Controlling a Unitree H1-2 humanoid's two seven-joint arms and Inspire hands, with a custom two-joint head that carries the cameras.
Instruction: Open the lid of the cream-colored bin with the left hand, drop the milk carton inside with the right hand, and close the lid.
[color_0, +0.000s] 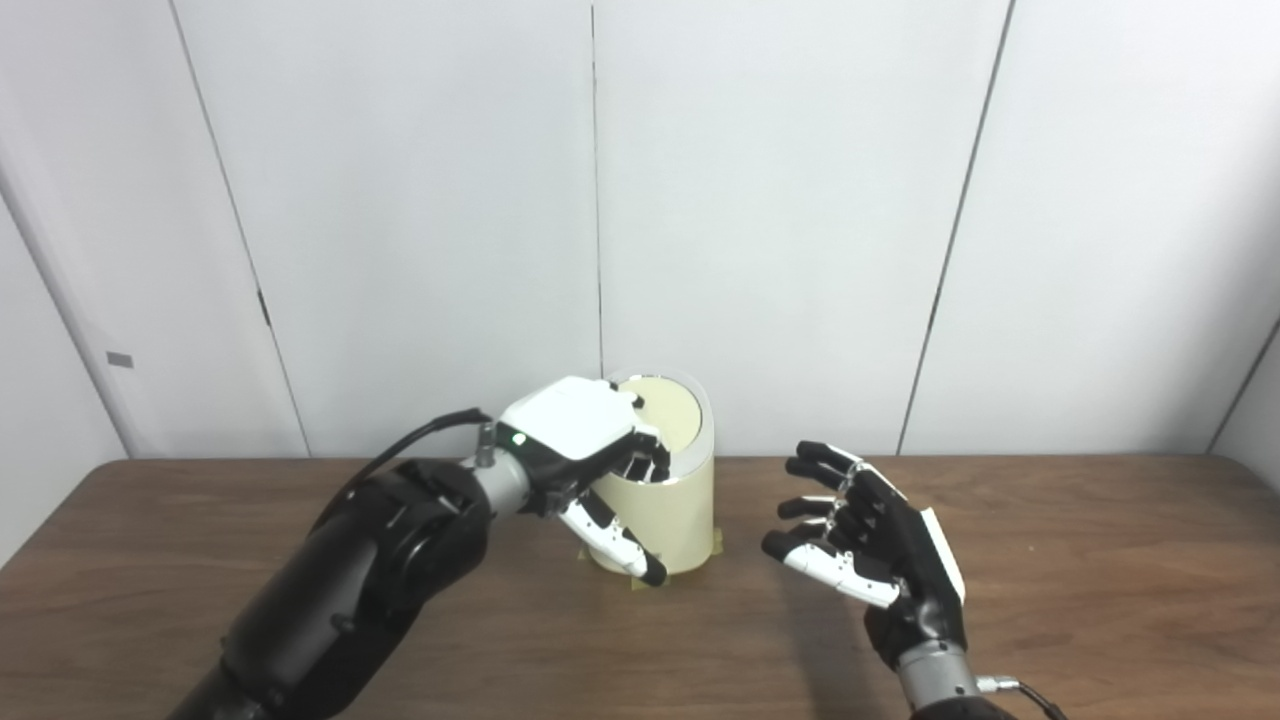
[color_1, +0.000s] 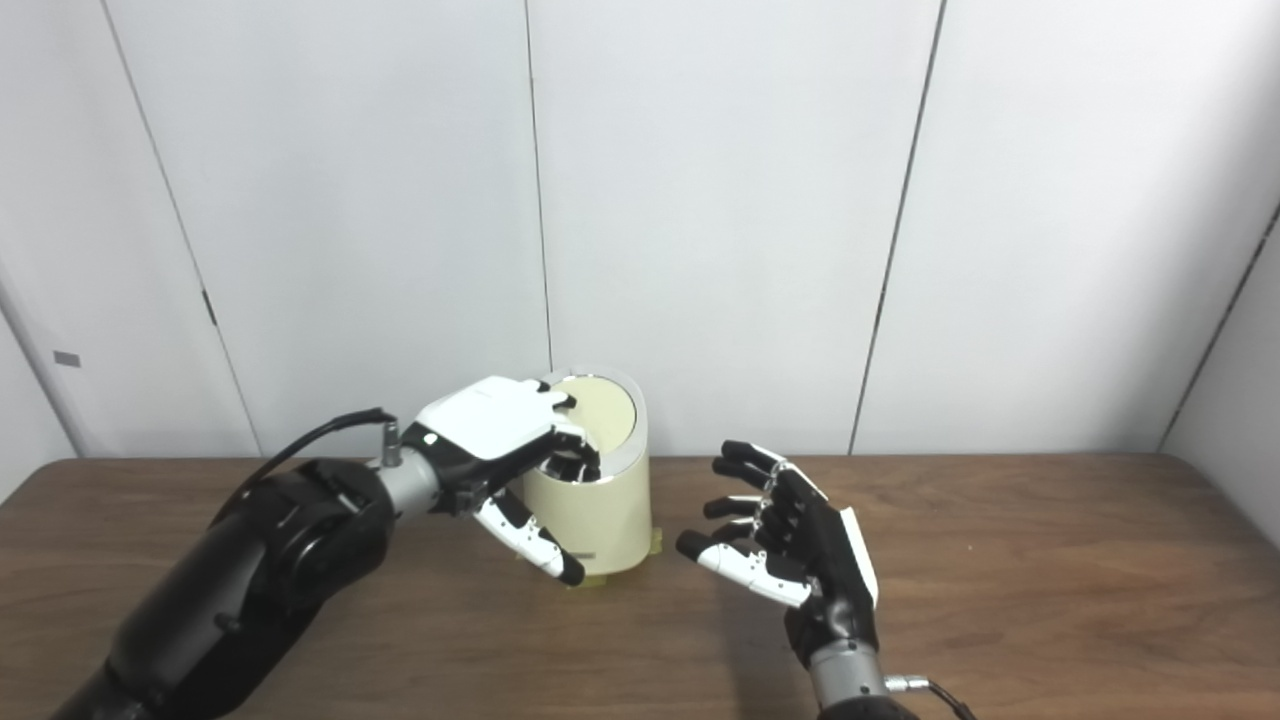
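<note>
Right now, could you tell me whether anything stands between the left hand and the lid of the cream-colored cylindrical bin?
Nothing visible does. The left hand is already at the near left rim of the cream-colored cylindrical bin, fingers curled over the lid. The right hand waits open and empty to the bin's right; no milk carton is in view.

Table: dark brown wood grain, spanned full frame width. White panelled wall stood directly behind table, split by thin vertical seams. Small grey tag sat on leftmost panel. Yellowish tape pieces lay flat on table surface.
</note>
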